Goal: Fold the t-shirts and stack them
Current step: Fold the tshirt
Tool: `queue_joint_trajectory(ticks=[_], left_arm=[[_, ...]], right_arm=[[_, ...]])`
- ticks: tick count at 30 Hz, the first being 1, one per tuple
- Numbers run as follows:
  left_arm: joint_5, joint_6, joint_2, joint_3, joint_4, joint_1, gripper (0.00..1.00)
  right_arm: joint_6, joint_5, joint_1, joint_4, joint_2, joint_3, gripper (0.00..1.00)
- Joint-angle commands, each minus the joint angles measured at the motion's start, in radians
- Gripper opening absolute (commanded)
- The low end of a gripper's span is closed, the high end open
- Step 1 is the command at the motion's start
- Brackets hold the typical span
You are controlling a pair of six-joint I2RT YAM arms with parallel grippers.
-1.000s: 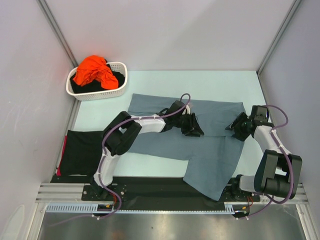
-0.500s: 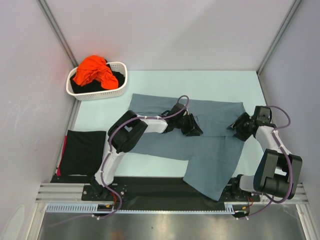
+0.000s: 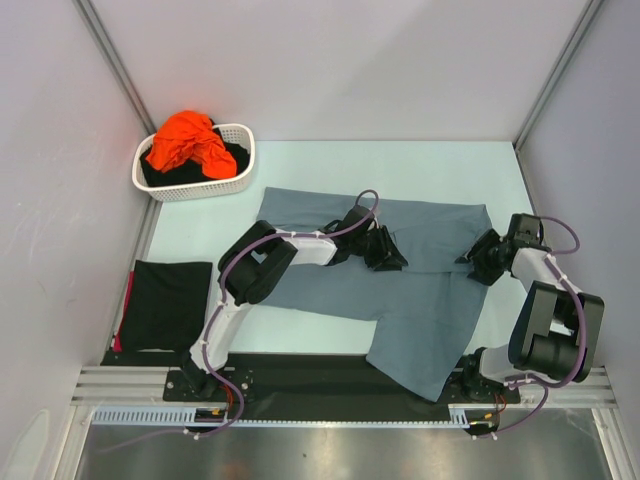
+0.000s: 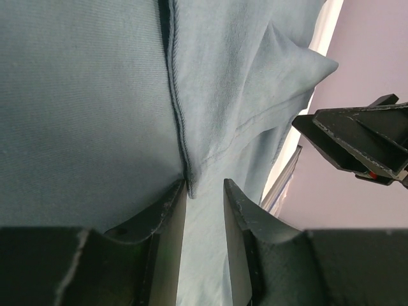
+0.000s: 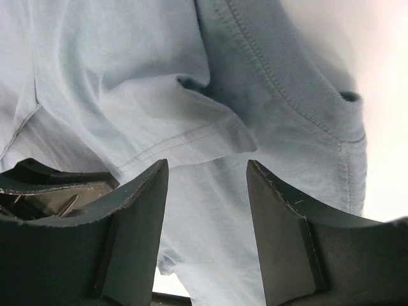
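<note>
Currently the slate grey-blue cloth t-shirt [image 3: 420,300] lies spread across the pale table [image 3: 330,165]. At its middle seam the left gripper [image 4: 204,185] sits low, jaws narrowly parted and clamping nothing. The right gripper [image 5: 207,166] hovers at the shirt's right edge, jaws wide apart over a sleeve flap. A bright orange t-shirt [image 3: 185,140] is heaped in the white slotted plastic basket [image 3: 190,192]. A folded black t-shirt [image 3: 165,305] lies at the far left.
</note>
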Motion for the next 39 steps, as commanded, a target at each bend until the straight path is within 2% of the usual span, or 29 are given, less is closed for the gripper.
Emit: queue_joint_trajectory(ticks=[1, 4, 7, 21, 29, 33, 37, 39], left_arm=[[0.001, -0.024, 0.012, 0.032, -0.008, -0.005, 0.36], [-0.001, -0.032, 0.011, 0.044, -0.060, -0.006, 0.36], [-0.021, -0.042, -0.005, 0.030, -0.105, -0.009, 0.42], [-0.010, -0.084, 0.038, 0.049, -0.068, -0.012, 0.35], [-0.004, -0.067, 0.029, 0.063, -0.066, -0.012, 0.13], [-0.005, -0.039, 0.026, 0.076, -0.089, -0.012, 0.06], [-0.001, -0.027, 0.018, 0.079, -0.102, -0.011, 0.00], [0.001, -0.019, 0.011, 0.081, -0.109, -0.009, 0.00]], right_arm=[[-0.009, 0.016, -0.012, 0.015, 0.018, 0.033, 0.57], [-0.002, 0.011, -0.017, 0.012, 0.041, 0.049, 0.54], [0.000, 0.019, -0.018, 0.008, 0.042, 0.055, 0.52], [-0.012, 0.034, -0.034, 0.012, 0.071, 0.062, 0.46], [-0.011, 0.053, -0.037, 0.005, 0.088, 0.081, 0.45], [-0.008, 0.059, -0.037, 0.012, 0.090, 0.089, 0.42], [-0.009, 0.056, -0.037, 0.021, 0.094, 0.090, 0.37], [-0.012, 0.050, -0.037, 0.023, 0.093, 0.090, 0.29]])
